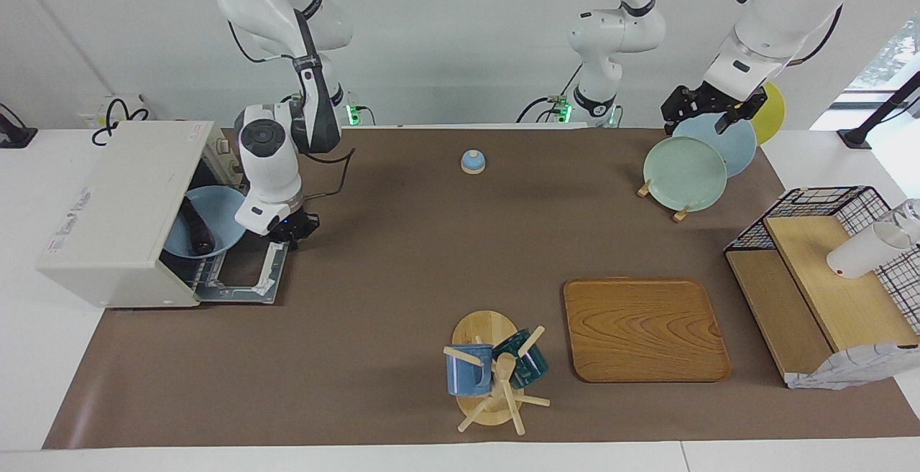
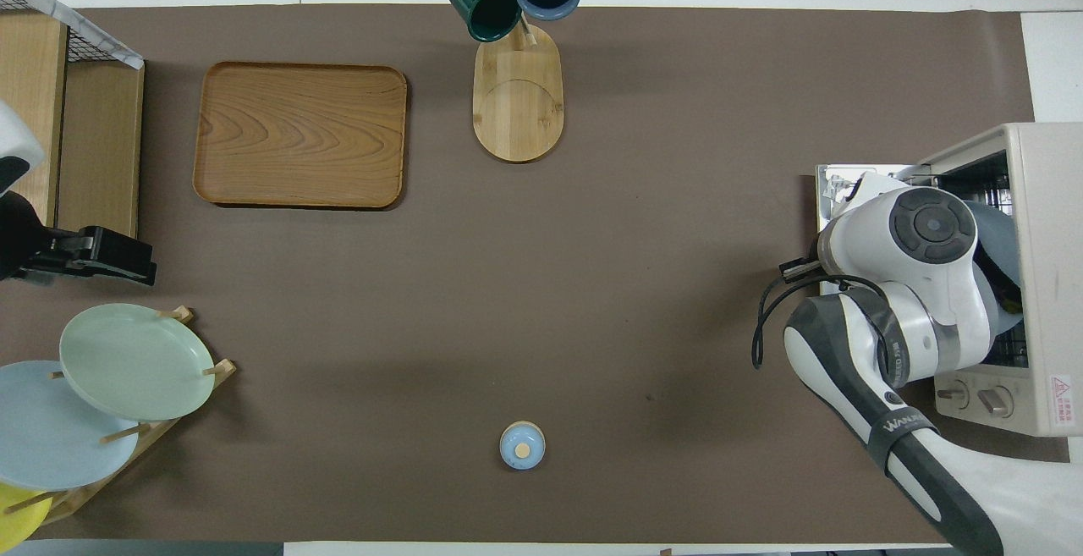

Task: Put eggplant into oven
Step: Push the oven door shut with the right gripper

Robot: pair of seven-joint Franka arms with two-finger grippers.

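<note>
eggplant [image 1: 198, 230] on plate [image 1: 215, 222] in oven [image 1: 118, 213] | oven at right arm's end of table
</note>
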